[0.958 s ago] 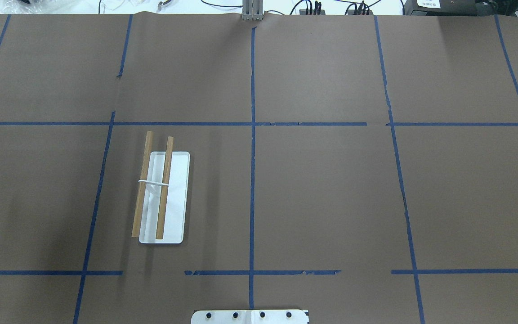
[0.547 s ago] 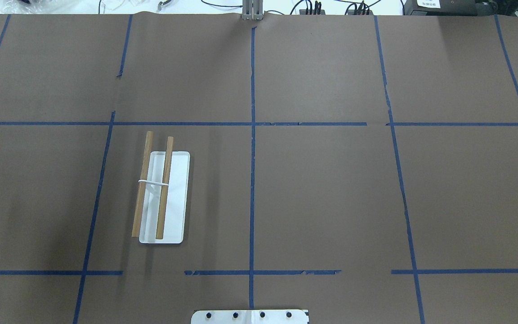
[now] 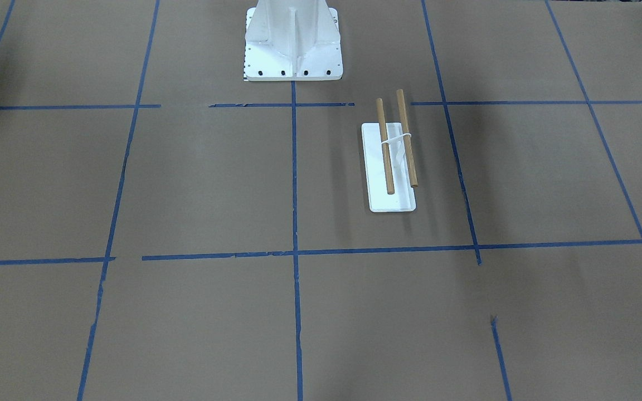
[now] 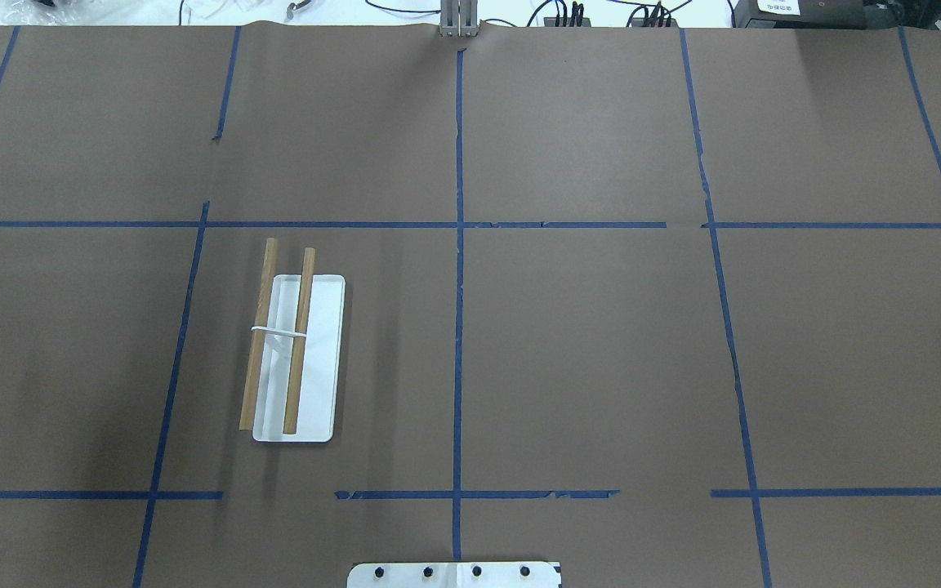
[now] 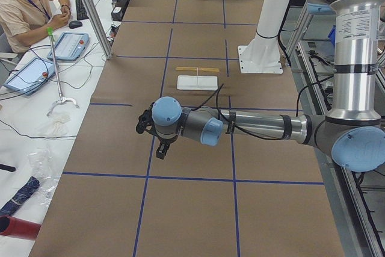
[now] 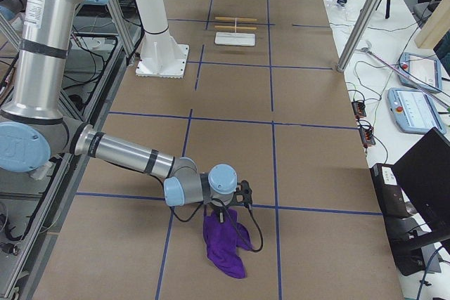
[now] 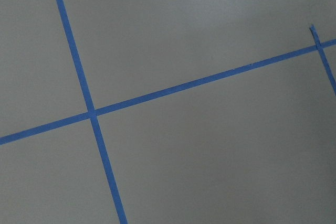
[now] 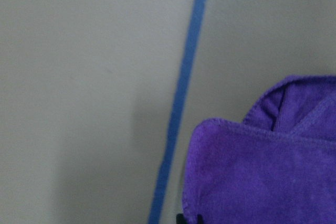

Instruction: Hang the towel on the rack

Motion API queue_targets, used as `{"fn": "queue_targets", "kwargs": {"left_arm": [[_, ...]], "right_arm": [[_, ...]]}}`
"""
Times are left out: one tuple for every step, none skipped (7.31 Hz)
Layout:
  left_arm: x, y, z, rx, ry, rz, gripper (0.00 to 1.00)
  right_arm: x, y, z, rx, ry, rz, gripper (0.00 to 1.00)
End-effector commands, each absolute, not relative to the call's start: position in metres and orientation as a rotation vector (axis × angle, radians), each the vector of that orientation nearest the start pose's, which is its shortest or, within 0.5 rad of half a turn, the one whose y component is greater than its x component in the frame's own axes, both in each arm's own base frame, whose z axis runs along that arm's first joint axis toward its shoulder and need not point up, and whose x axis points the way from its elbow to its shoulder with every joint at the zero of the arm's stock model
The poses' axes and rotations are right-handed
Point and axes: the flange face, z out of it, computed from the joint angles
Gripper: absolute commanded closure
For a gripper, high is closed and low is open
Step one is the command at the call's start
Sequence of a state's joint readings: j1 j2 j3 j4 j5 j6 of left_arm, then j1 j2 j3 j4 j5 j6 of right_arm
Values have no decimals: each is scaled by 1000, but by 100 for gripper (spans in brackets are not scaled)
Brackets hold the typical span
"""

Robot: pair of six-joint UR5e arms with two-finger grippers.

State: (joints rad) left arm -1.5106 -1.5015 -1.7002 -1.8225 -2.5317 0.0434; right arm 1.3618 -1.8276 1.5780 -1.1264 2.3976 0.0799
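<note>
The rack point(image 4: 323, 359) has a white base plate and two wooden dowel rods, and stands left of the table's middle line; it also shows in the front-facing view point(image 3: 390, 197) and in both side views point(image 5: 197, 81) point(image 6: 235, 38). The purple towel point(image 6: 225, 247) is bunched under my right gripper point(image 6: 223, 214) at the table's far right end, and fills the lower right of the right wrist view point(image 8: 262, 171). That gripper is shut on it. My left gripper point(image 5: 161, 148) hovers over bare table at the left end; it is open.
The large white bolted pedestal point(image 3: 293, 44) stands at the robot's edge of the table. Blue tape lines grid the brown paper. An operator point(image 5: 24, 4) sits beside the table's far side with tablets and cables. Metal frame posts point(image 6: 365, 5) stand along that side.
</note>
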Motion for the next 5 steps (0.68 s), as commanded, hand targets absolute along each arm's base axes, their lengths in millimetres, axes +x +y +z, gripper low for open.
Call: {"fn": "queue_targets", "kwargs": {"left_arm": [[-20,-476,577,313,1008,266,0],[-19,-477,572,350,1010,282,0],[-12,-484,558,332,1033,203,0],[28,-500,522,298,1089,124,0],[70,-509,487,263,1158,70,0]], "right_arm": [[-29,-401,577,70,-943,-68,100],[-44,-417,523,47,-1059,-9,100],[-71,-443,463,4,-1155,26,100],[-111,-462,396,-29,-1201,46,100],[-149,-477,335,-69,-1240,73,100]]}}
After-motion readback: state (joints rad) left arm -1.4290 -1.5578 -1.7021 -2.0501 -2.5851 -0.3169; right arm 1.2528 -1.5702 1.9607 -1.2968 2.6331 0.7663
